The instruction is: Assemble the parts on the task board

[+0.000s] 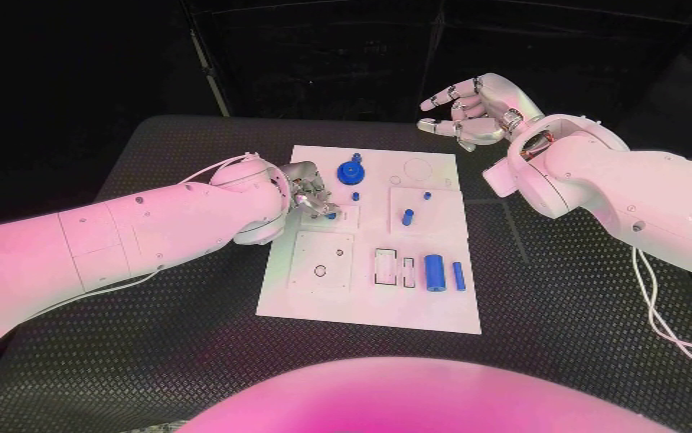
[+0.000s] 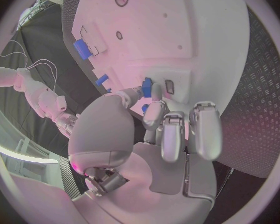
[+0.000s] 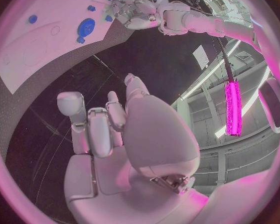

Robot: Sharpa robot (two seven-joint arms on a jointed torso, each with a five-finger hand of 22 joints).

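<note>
white task board [image 1: 433,298], blue parts [image 1: 436,274], black diamond-patterned table [image 1: 577,283]

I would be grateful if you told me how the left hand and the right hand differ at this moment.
The left hand is low over the task board, at its left side; the right hand is raised beyond the board's far right corner. The left hand pinches a small blue part in its fingertips, while the right hand holds nothing, fingers loosely curled and apart. Both are silver hands on white arms.
</note>
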